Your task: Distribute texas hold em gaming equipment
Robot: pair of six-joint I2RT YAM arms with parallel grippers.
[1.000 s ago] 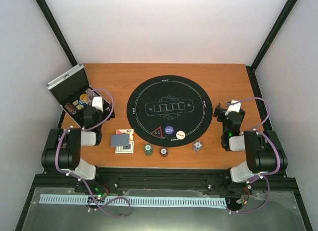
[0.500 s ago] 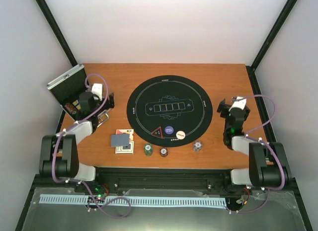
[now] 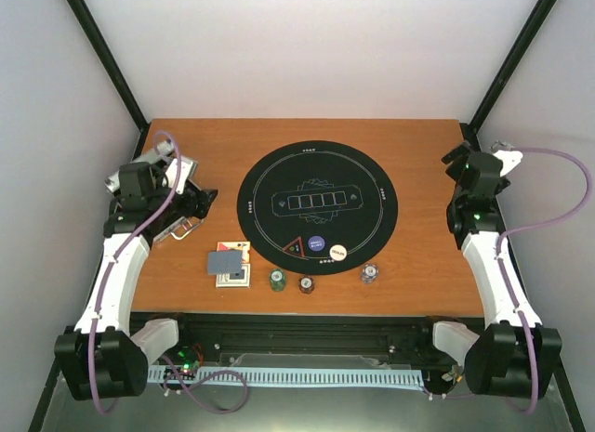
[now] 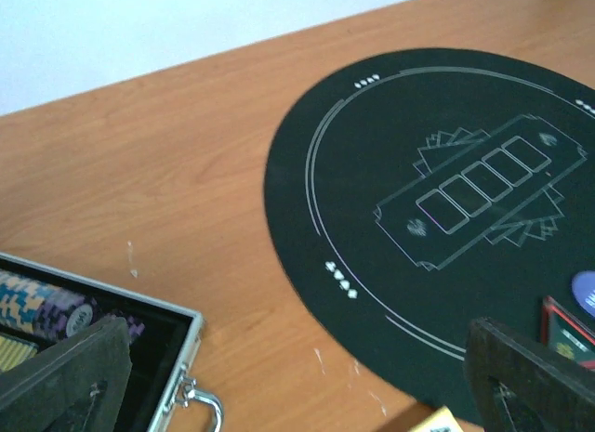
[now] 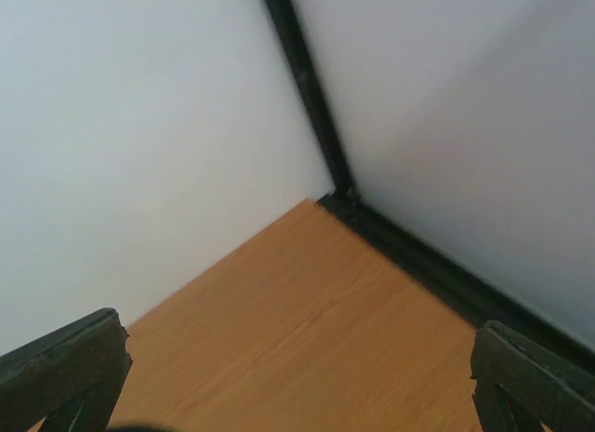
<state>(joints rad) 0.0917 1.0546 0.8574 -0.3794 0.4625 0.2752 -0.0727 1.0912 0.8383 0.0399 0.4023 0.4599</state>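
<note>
A grey-backed playing card (image 3: 224,262) lies on a small pile of face-up cards (image 3: 238,275) left of the round black mat (image 3: 318,172). Green (image 3: 277,280), brown (image 3: 306,284) and blue-white (image 3: 370,273) chips sit along the near table edge. A purple chip (image 3: 317,243) and the white dealer button (image 3: 338,253) rest on the mat's near rim. My left gripper (image 3: 197,202) hangs open and empty over the case's edge, and the left wrist view shows stacked chips (image 4: 46,307) inside the case. Beside the far right corner my right gripper (image 3: 460,157) is open, holding nothing.
The silver case (image 4: 191,353) with its handle (image 3: 183,230) sits at the left, mostly under my left arm. A red-edged triangular marker (image 3: 296,247) lies on the mat. The black frame posts (image 5: 311,98) and white walls close in the table's far right corner.
Both arms have stretched out and risen. The left gripper swung over the case toward the mat. The right gripper moved toward the far right corner. Cards and chips stayed put.
</note>
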